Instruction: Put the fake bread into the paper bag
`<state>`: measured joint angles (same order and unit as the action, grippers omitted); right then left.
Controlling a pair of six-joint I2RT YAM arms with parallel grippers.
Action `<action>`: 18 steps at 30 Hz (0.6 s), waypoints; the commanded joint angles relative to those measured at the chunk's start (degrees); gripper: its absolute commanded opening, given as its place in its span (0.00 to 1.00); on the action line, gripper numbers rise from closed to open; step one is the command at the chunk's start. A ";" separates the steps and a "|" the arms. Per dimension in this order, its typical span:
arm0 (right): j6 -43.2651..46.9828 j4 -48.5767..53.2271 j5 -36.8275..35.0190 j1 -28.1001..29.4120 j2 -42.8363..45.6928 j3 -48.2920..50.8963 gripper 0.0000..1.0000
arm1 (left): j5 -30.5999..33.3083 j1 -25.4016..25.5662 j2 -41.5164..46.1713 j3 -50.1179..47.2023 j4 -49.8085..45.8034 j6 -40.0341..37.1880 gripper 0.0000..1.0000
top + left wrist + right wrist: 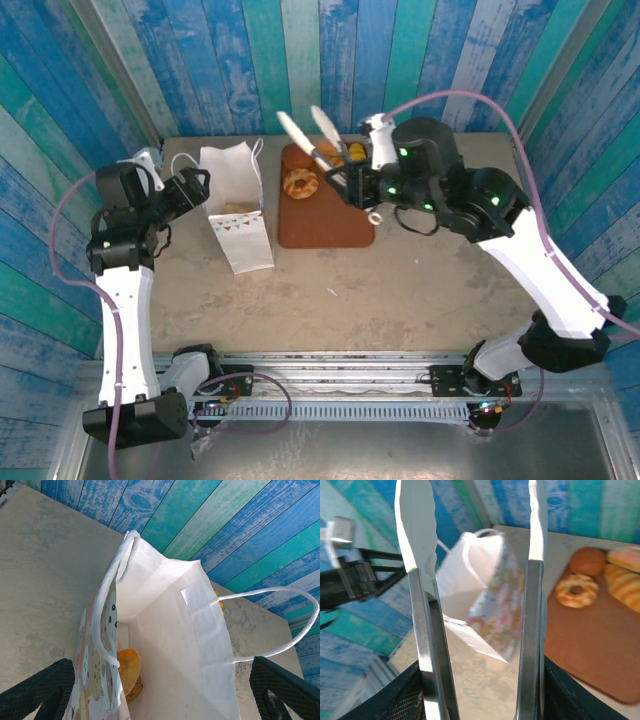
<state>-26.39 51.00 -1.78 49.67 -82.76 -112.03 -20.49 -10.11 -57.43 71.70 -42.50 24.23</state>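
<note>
Paper bag [240,235] upright, mouth open; white, loop handles, bunting print on side. Inside bag at bottom: glossy golden-orange bread piece [129,666], possibly 2 stacked. Right of bag on brown board [330,225]: ring bagel [300,183], round bun [590,560], striped roll [624,586]. Left gripper [161,695] spread wide, fingers flanking bag. Right gripper [482,700] clamps tongs [532,605]; tong tips apart, empty, right of bag.
</note>
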 commanded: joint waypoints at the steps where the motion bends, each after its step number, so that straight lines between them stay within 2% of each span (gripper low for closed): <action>1: -0.14 1.53 -0.23 -4.33 4.72 5.26 0.55 | -0.36 0.09 1.33 -1.32 -0.92 -0.28 0.94; 10: 1.37 3.06 7.65 -17.80 9.42 21.09 0.55 | -2.00 0.11 0.94 -3.75 -0.45 -0.32 0.94; 14: 4.55 2.80 9.85 -20.07 6.01 24.37 0.55 | -1.70 0.16 0.83 -4.95 0.92 0.16 0.94; 18: 10.78 3.12 6.89 -20.69 0.22 23.76 0.55 | -2.18 0.07 1.01 -6.37 2.82 0.90 0.94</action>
<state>-21.69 54.59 5.54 29.36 -79.68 -87.94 -21.63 -10.11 -56.80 66.52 -41.71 24.49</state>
